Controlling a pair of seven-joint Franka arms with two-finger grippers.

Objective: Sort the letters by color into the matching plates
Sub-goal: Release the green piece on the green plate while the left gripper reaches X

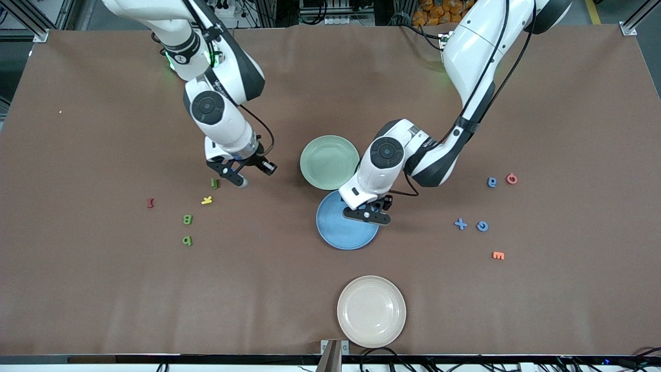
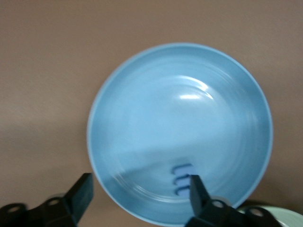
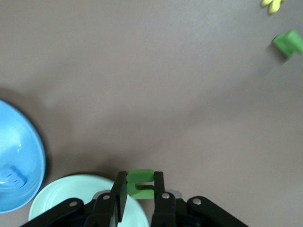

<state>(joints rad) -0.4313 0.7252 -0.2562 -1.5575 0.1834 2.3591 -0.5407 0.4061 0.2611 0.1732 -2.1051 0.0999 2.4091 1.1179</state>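
Green letter (image 3: pixel 140 183), light and rigid, is pinched across outer edges by right claw (image 3: pixel 139 194); left claw (image 2: pixel 142 189) is released over blue plate (image 2: pixel 142 85), blue letter (image 2: pixel 182 178) dropped.

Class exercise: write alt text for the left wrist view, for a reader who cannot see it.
Seen from above, the left hand hangs open over the blue plate on a brown table. One small blue letter lies in the plate between the dark fingers. An edge of the mint green plate shows in one corner.
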